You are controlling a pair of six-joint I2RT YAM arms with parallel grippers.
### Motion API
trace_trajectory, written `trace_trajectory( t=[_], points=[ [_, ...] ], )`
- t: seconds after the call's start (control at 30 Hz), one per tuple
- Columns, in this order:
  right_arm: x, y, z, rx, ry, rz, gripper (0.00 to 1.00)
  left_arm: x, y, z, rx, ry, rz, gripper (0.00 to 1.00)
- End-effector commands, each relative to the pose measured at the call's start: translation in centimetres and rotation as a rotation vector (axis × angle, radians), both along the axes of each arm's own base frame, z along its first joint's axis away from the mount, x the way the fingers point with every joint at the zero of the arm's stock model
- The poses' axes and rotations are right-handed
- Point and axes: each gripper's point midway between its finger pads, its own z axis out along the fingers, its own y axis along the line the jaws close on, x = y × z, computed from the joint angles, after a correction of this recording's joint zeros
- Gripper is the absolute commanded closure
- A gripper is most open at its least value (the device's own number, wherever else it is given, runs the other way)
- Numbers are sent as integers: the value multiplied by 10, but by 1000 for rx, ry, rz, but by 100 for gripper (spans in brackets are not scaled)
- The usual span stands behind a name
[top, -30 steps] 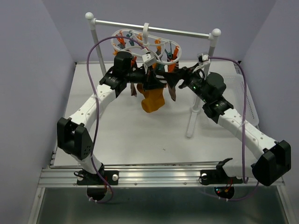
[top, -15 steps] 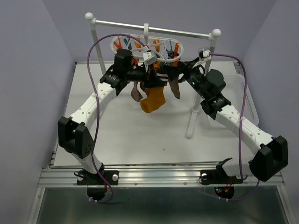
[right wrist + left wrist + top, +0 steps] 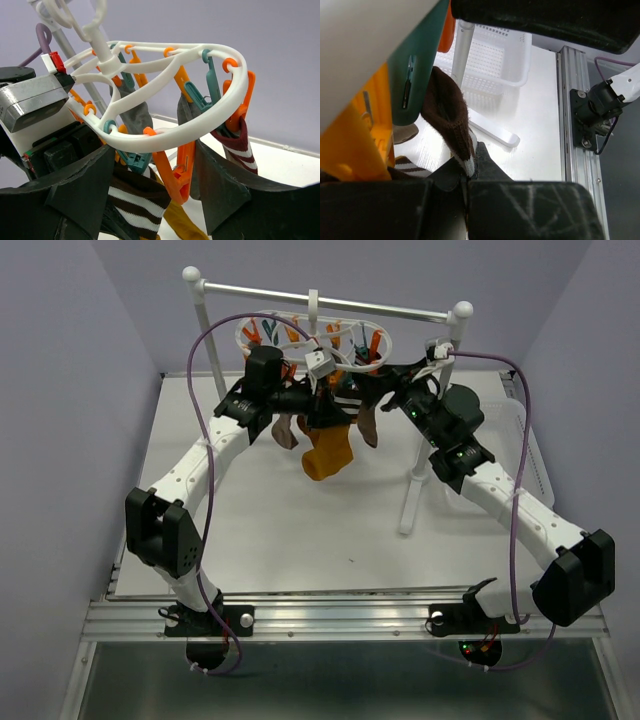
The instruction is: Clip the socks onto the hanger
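The hanger (image 3: 315,338), a white oval ring with orange and teal clips, hangs by its hook from the rack's crossbar. Several socks hang under it: a mustard one (image 3: 328,452), brown ones (image 3: 285,430) and a maroon striped one (image 3: 241,145). My left gripper (image 3: 322,412) is shut on the white-edged cuff of a brown sock (image 3: 451,120), right under a teal clip (image 3: 412,75). My right gripper (image 3: 156,162) stands open just below the ring (image 3: 200,125), with an orange clip (image 3: 181,172) between its fingers. A brown-and-white striped sock (image 3: 135,202) hangs beside the left finger.
The white two-post rack (image 3: 330,302) spans the back of the table; its right post (image 3: 412,480) and foot (image 3: 492,131) stand close to my right arm. A white perforated basket (image 3: 490,55) sits at the table's right side. Purple cables loop over both arms.
My right gripper has risen to the hanger ring, its jaws narrowing round an orange clip. The hanger and socks swung slightly. The left gripper kept its hold.
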Motion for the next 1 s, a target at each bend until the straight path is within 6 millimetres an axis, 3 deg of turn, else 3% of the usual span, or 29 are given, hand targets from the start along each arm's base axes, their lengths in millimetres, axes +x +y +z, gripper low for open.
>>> trace_trajectory(
  t=[0.0,0.3,0.5,0.63,0.77,0.83,0.97],
  points=[
    [-4,-4,43,32,-116,-14,30,6,0,33,-48,-91,3,100],
    [-4,3,39,15,-99,18,32,13,7,34,-48,-91,33,100],
    [-5,3,40,19,-98,22,47,13,12,35,-50,-97,42,100],
    [-5,3,41,26,-97,21,51,11,13,34,-50,-92,41,100],
    [-6,1,41,27,-98,15,53,12,14,34,-52,-95,49,100],
    [-6,-1,41,29,-97,4,47,13,14,34,-51,-94,54,100],
    [-10,-2,42,28,-103,10,52,15,14,34,-50,-92,63,100]
  ],
)
